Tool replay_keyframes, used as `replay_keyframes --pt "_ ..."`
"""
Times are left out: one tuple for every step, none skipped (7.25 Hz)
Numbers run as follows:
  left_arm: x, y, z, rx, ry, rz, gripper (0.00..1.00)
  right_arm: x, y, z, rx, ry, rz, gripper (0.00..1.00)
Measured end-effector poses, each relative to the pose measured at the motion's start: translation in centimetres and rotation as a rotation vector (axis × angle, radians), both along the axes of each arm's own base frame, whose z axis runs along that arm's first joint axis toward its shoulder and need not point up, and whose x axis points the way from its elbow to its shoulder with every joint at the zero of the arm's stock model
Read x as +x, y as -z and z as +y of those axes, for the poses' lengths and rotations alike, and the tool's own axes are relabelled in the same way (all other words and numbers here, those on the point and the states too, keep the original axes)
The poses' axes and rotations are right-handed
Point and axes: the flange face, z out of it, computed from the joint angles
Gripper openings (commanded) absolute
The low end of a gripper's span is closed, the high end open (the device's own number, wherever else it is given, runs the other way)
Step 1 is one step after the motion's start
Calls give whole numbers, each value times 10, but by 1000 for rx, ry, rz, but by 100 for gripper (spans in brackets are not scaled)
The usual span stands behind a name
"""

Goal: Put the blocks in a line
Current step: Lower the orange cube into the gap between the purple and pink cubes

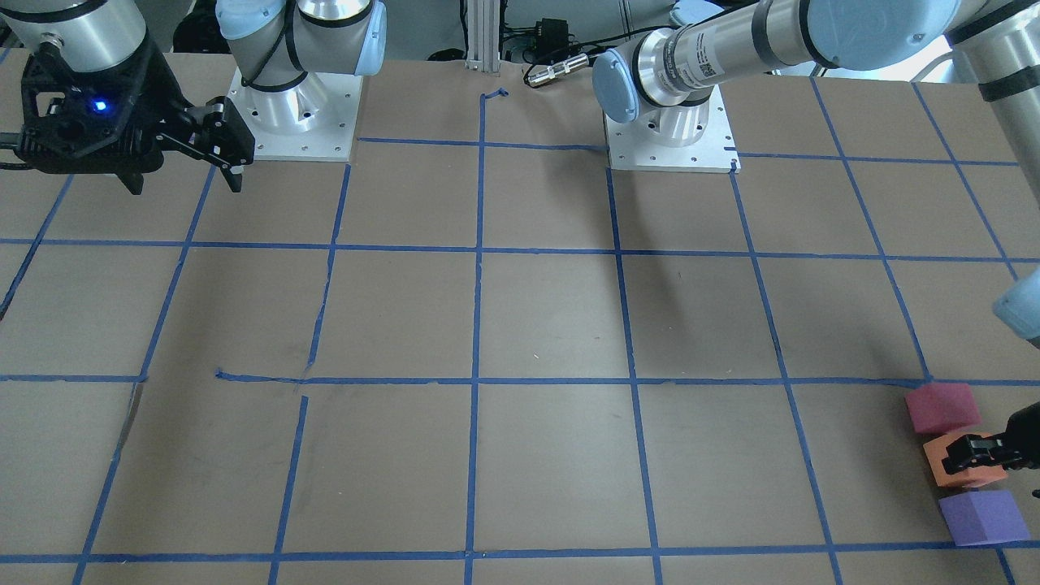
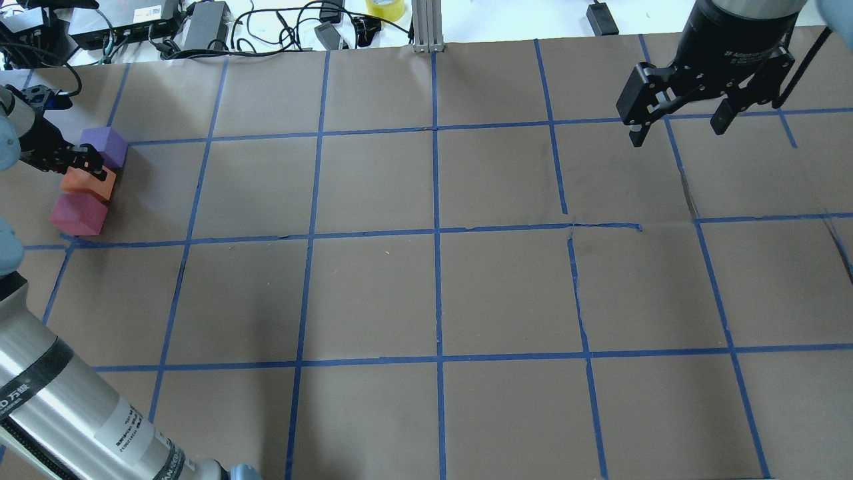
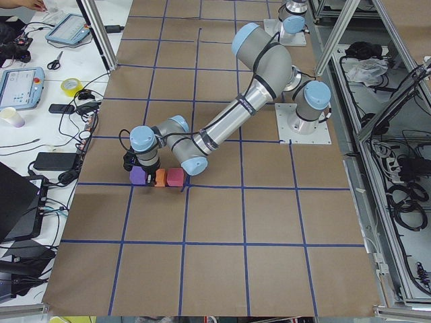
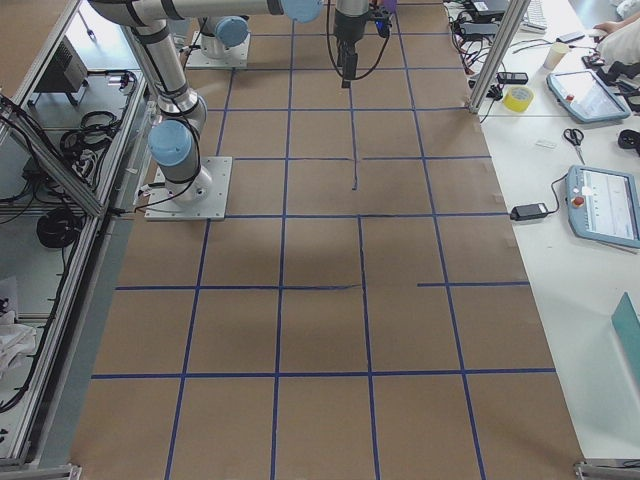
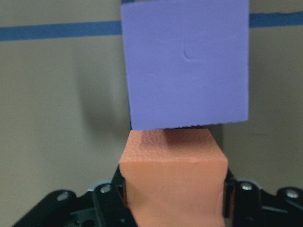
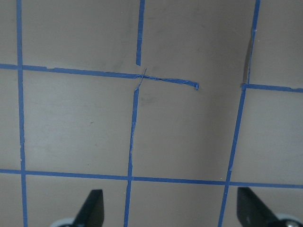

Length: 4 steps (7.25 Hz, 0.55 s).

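Three cubes stand in a row at the table's left end: purple block point(image 2: 104, 145), orange block point(image 2: 90, 185) and red-pink block point(image 2: 78, 214), close together. My left gripper point(image 2: 93, 168) is low on the table with its fingers on either side of the orange block, shut on it. In the left wrist view the orange block point(image 5: 173, 179) sits between the pads, with the purple block point(image 5: 187, 61) just beyond it. The front view shows the same row: red-pink point(image 1: 942, 408), orange point(image 1: 944, 471), purple point(image 1: 983, 517). My right gripper point(image 2: 680, 130) hangs open and empty, high over the far right.
The table point(image 2: 433, 287) is covered in brown paper with a blue tape grid. Cables, power bricks and a tape roll point(image 2: 385, 8) lie past the far edge. The arm bases point(image 1: 292, 122) stand at the robot's side of the table.
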Motion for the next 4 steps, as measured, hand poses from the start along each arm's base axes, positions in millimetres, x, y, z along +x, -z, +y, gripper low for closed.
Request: replay_keyframes --pt "-1 0 0 -2 -8 6 0 0 0 0 0 1 -1 100" --pt "-2 2 0 0 -15 11 0 0 0 0 -1 3 -3 100" --pt "-3 4 2 4 -17 15 0 1 -3 0 -8 6 -6 100" --pt "-5 6 3 7 -17 18 29 1 -7 -1 -18 11 -7 100"
